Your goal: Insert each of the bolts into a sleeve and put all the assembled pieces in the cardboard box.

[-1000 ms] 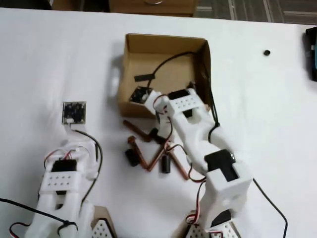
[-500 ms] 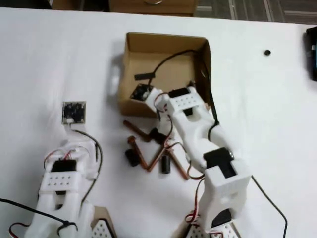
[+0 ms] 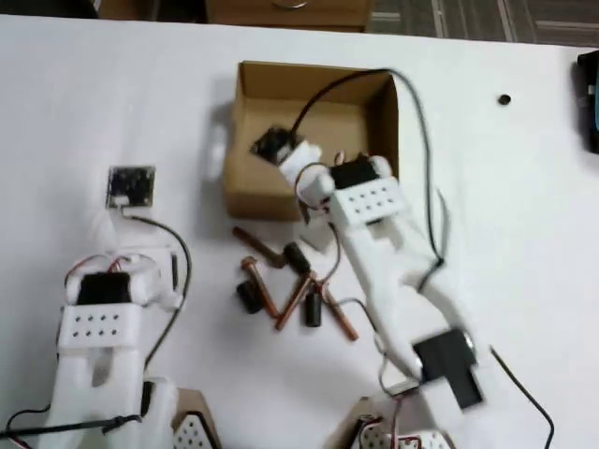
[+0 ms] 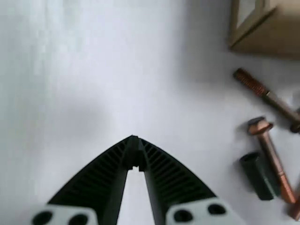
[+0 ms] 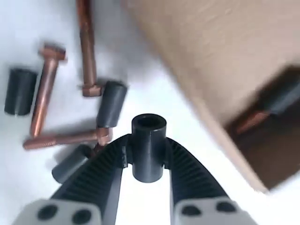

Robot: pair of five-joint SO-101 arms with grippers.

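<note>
- Sleeve (image 5: pixel 148 136), black and tube-shaped, is clamped upright across its middle by the right end effector (image 5: pixel 147 147), with its open bore turned up toward the wrist camera.
- It is held over the white counter (image 3: pixel 112 94), just beside the near wall of the cardboard box (image 5: pixel 197 51) and above the pile of loose parts.
- One assembled piece (image 5: pixel 267 110), a copper bolt in a dark sleeve, is seen lying inside the box.
- The left end effector (image 4: pixel 134 152) is clenched with nothing in it, its tips pressed together over bare counter, well apart from the parts.
- Four copper bolts (image 3: pixel 257 285) and three loose sleeves (image 3: pixel 312 309) are scattered on the counter just in front of the box.
- The held sleeve is judged light, stiff and smooth, so it may twist or slip if squeezed off-centre. A hold across the mid-body, as now, leaves the bore free.
- The bolts are judged rigid, heavier metal and likely to roll. Each is best taken across the shank near the head, so that the threaded end can be fed into a sleeve.
- The grip on the sleeve and the piece in the box are made plain in the right wrist view. In the high view both are covered by the arm, its wrist and its cable.
- The whole layout of box, pile and both arms is given by the high view.
- The shut left fingers are shown close up in the left wrist view, with two bolts, one sleeve and a box corner off to one side.
</note>
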